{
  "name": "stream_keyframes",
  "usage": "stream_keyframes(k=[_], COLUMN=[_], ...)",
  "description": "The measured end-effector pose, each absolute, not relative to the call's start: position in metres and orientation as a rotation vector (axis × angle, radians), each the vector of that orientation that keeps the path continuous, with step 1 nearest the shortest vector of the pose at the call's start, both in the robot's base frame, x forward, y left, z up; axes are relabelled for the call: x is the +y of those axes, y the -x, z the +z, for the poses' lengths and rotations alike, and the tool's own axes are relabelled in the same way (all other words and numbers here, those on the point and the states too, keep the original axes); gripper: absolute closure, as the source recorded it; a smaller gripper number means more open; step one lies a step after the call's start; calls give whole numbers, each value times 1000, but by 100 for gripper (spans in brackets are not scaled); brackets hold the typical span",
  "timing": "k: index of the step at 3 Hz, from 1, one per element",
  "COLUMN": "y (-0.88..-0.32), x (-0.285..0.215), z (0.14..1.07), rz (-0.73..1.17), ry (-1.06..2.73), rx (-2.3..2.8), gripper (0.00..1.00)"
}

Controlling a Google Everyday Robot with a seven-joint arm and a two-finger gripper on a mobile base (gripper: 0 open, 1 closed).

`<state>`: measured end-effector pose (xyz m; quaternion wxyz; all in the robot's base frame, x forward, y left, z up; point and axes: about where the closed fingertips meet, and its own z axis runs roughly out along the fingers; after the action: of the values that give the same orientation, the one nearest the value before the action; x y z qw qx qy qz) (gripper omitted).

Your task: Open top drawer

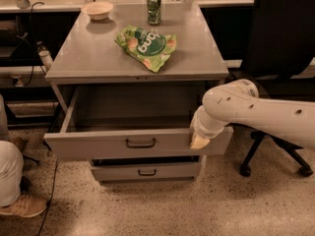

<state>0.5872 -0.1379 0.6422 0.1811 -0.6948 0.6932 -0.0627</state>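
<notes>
The top drawer (93,145) of the grey metal cabinet stands pulled far out, and its deep empty box shows from above. Its wide front panel has a small dark bar handle (141,143) at the centre. My gripper (199,141), at the end of the white arm coming in from the right, sits at the upper edge of the drawer front near its right end, right of the handle. It holds the panel edge.
A narrower grey drawer (147,172) sits shut below. On the cabinet top (88,58) lie a green snack bag (146,45), a green can (154,9) and a small bowl (98,10). A black office chair (283,38) stands at right. A person's leg and shoe (22,205) are at left.
</notes>
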Motion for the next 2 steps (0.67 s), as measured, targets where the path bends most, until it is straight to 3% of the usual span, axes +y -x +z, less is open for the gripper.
stream_keyframes(k=[2], y=[-565], x=[-144], z=[640], rz=[-175], ry=[1923], rx=[2029], gripper=[100])
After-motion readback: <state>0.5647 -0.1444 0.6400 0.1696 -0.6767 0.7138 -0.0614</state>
